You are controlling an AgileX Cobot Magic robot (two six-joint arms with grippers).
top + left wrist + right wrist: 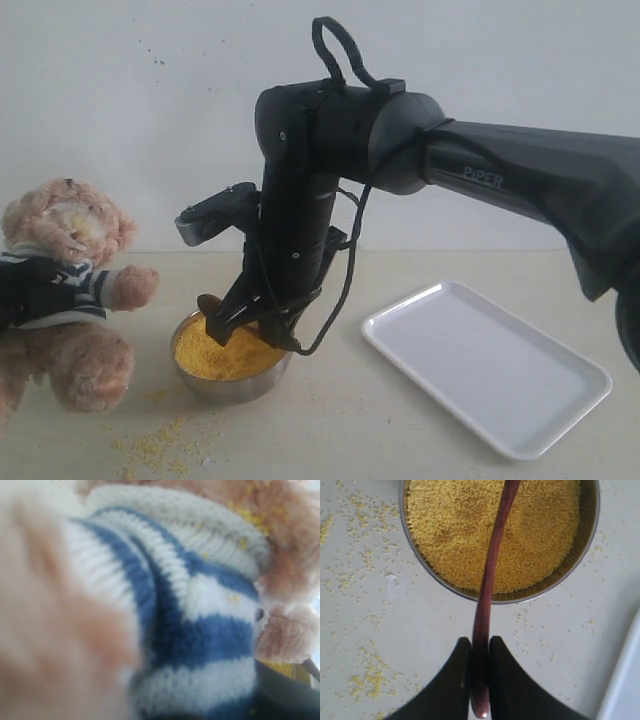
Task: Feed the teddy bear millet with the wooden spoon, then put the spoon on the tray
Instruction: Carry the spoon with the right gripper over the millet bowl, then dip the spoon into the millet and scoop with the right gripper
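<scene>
Yellow millet [225, 355] fills a round steel bowl [235, 385] on a pale surface [380, 430], a little left of the middle. The right arm reaches across from the right, and its end effector [480, 645] points down over the bowl. It is clenched on the thin handle of the wooden spoon [490, 570], with the two black fingers pressed against either side of the handle. The spoon runs out over the grain, with its scooping end at the bowl's left rim.

The teddy bear [70, 290], in a navy-and-white striped shirt, sits at the far left, just beside the bowl, with one arm stretched toward it. A few yellow grains cling to its fur. Loose grains [155, 445] lie scattered on the surface near the bowl. The white tray [490, 370] lies well apart on the right, with nothing on it.

The left wrist view shows mostly the bear's shirt and fur close up, so I cannot tell how the left end effector stands.

This looks like the scooping step. The next move likely calls for lifting the spoon level so the grain stays on, then carrying it left to the bear's mouth.
</scene>
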